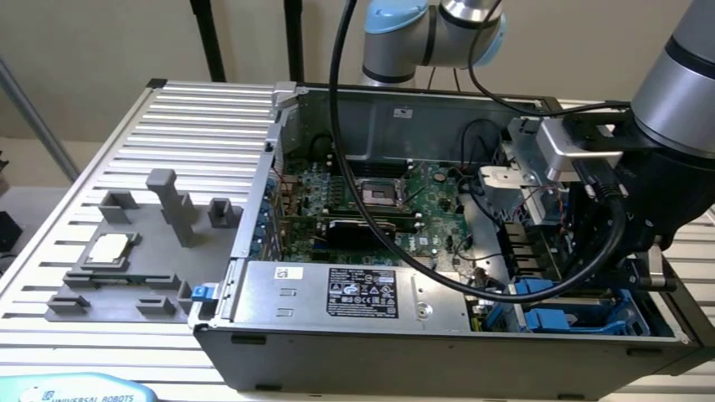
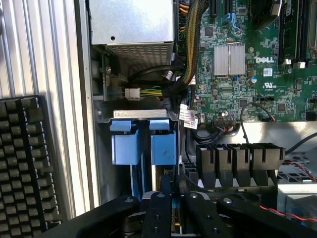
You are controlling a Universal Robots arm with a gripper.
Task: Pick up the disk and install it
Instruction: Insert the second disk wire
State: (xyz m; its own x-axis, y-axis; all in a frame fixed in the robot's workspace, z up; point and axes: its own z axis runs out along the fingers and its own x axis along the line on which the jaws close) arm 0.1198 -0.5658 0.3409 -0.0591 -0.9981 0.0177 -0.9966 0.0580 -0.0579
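Disk [image 2: 143,144] seated in drive bay, directly under pincer [image 2: 171,196].

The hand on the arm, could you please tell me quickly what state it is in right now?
Hand: closed, apparently gripping the disk edge-on by its blue carrier, above the drive bay.

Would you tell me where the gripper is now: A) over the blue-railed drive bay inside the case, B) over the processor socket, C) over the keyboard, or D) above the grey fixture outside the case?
A: in the wrist view the gripper sits right at the blue carrier rails in the computer case.
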